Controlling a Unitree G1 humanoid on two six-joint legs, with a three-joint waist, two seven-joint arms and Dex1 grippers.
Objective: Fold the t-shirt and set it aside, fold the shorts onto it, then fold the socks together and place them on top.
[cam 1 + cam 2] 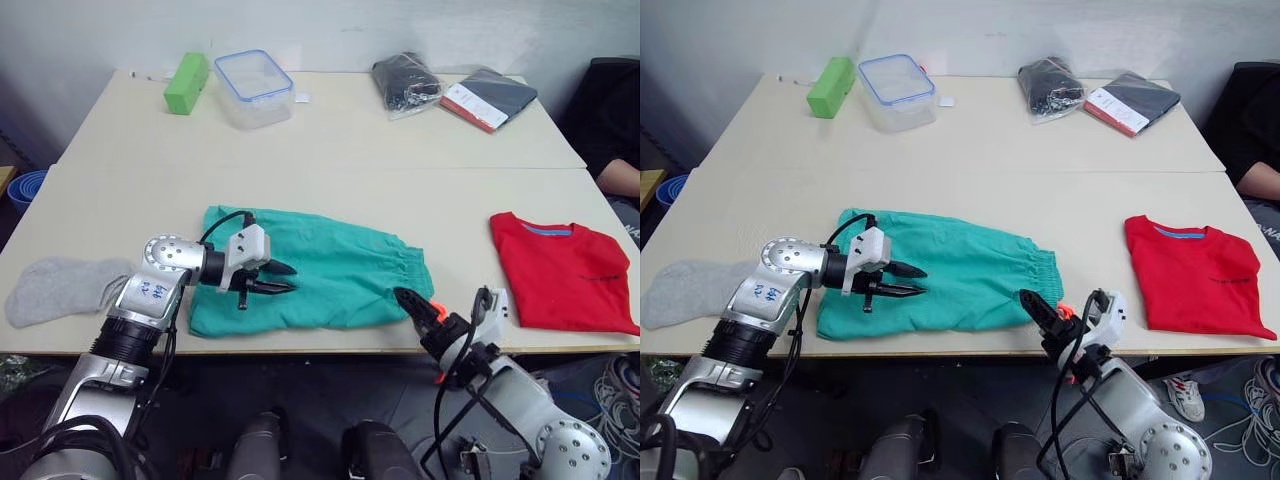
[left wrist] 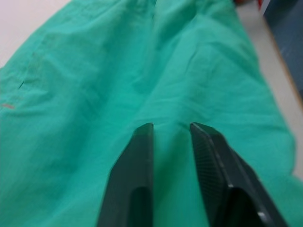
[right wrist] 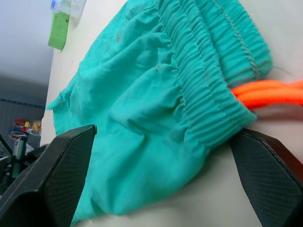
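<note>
With fingers spread wide, the right gripper (image 3: pixel 161 179) is nearing the teal-green shorts (image 1: pixel 320 265)' waistband while the left gripper (image 1: pixel 280 279), fingers narrowly parted, is hovering over the legs, the right one risking pinching only the orange drawstring (image 3: pixel 265 92).

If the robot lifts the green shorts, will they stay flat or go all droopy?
Probably droopy: the shorts lie in soft wrinkles. They look thin, so likely light. The orange drawstring would probably dangle. The right claw is open at the waistband.

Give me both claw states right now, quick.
Left claw: open a little, empty, over the shorts.
Right claw: wide open, empty, at the shorts' waistband.
</note>
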